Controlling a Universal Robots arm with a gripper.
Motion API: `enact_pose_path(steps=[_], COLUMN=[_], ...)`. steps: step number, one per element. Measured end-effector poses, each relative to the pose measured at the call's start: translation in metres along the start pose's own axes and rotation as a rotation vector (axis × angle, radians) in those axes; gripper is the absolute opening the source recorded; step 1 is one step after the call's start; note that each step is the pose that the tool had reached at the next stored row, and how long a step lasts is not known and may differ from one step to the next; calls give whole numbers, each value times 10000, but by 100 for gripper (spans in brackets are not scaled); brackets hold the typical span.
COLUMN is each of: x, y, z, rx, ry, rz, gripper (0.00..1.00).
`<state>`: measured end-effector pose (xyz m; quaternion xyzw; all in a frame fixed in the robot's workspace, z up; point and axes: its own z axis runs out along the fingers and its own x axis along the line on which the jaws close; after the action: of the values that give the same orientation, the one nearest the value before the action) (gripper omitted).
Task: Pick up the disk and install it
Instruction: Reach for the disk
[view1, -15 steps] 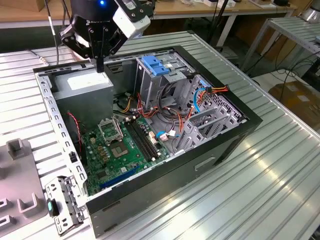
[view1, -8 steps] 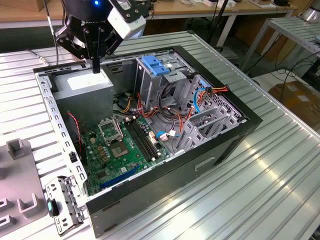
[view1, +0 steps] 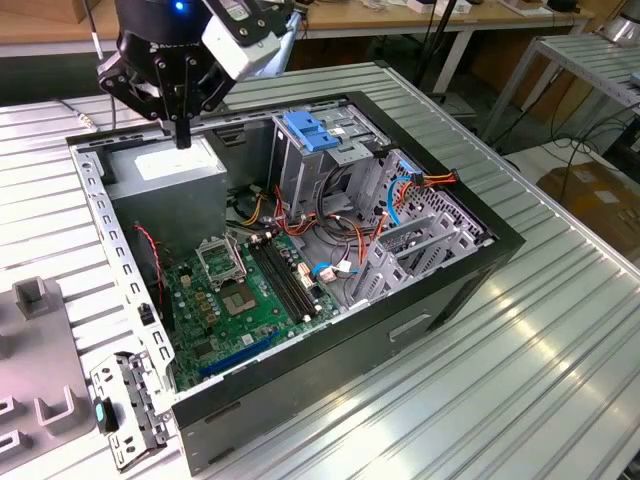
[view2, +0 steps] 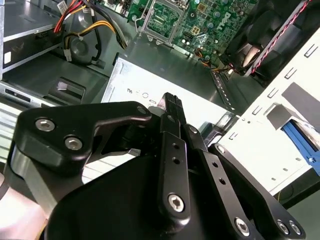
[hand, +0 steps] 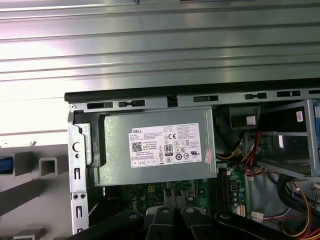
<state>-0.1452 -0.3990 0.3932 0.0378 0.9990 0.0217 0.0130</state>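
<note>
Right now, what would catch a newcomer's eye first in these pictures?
An open computer case sits on the ribbed metal table, its green circuit board bare inside. The black claw hangs shut over the grey power box with a white label, at the exterior view's left.

Tally recorded: one computer case (view1: 300, 385), one motherboard (view1: 250, 300), one processor socket (view1: 221, 262), one power supply unit (hand: 160, 150), one blue-topped drive cage (view1: 318, 135), one hand (view1: 182, 138)

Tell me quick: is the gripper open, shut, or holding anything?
Gripper: fingers shut, holding nothing, above the power supply.
</note>
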Motion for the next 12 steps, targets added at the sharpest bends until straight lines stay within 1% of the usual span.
enact_pose_path(steps=[1, 11, 12], x=[22, 157, 178], y=[-2, -12, -13], z=[0, -3, -2], rx=[-1, -3, -4], ry=[0, 3, 4], rz=[0, 1, 1], gripper=[11, 11, 11])
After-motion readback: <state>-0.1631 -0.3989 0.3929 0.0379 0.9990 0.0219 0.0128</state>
